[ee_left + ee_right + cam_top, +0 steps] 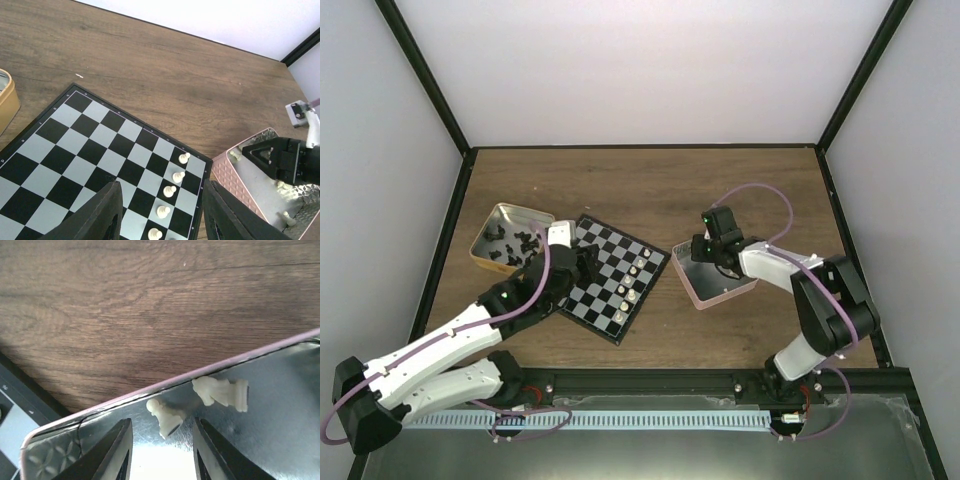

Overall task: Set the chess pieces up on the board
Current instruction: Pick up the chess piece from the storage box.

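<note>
Left end effector point(161, 192) hovers over the near-left part of the board point(85, 145). Its fingers point(107, 215) are spread with nothing pinched; cream pawns on their squares show through the gap.

The board sits angled on the tabletop point(650, 180), with the gold tin point(505, 215) on its left and the pink tray point(285, 410) on its right. The tray is just beside the board's corner.

Cream pawns point(170, 191) stand upright in a line along the board edge nearest the tray, one per square. Left wrist view shows five of them, and the top view shows the line carrying on down that edge.

Black pieces point(510, 243) are heaped in the tin, off the board.

Right end effector point(161, 422) is down inside the tray with its jaws apart. They straddle a cream pawn point(165, 416) that lies on its side right against the tray wall. Neither finger touches it, so nothing is pinched.

A second cream piece point(222, 391) lies on its side just right of that pawn, also against the wall. Can't tell which type it is.

A few more cream pieces point(286, 217) are scattered on the tray floor, seen from the left wrist.
</note>
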You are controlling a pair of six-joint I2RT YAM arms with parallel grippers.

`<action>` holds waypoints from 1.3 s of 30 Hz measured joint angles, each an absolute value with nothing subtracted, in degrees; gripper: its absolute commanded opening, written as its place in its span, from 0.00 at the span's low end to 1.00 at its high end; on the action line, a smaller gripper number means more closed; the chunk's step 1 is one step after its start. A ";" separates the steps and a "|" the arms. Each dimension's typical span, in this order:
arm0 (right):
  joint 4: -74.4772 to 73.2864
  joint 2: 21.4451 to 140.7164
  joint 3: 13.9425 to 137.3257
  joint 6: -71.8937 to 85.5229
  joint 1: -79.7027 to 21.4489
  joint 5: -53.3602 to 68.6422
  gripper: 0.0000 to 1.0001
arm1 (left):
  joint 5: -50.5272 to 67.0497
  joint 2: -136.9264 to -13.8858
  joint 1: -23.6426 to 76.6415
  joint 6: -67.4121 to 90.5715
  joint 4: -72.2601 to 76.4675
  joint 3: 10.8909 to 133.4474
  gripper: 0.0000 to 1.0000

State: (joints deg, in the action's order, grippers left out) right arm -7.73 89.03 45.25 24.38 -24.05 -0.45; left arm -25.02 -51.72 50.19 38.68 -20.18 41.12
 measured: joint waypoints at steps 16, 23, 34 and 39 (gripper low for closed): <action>-6.83 96.64 48.07 20.36 -24.08 0.56 0.21 | -25.30 -51.35 50.13 37.39 -20.14 41.01 0.47; -7.22 96.53 48.07 20.27 -24.21 0.36 0.29 | -25.30 -52.25 49.52 37.41 -20.08 40.75 0.47; -12.16 97.73 50.76 20.49 -27.99 -5.87 0.23 | -25.34 -53.19 49.01 37.39 -19.84 40.05 0.47; -12.36 99.07 52.14 20.47 -29.04 -8.14 0.15 | -25.32 -53.74 48.51 37.39 -19.84 39.75 0.47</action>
State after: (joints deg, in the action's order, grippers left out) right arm -12.36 99.07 52.14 20.47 -29.04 -8.14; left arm -25.32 -53.74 48.51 37.39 -19.84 39.75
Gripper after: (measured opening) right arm 0.215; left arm 0.471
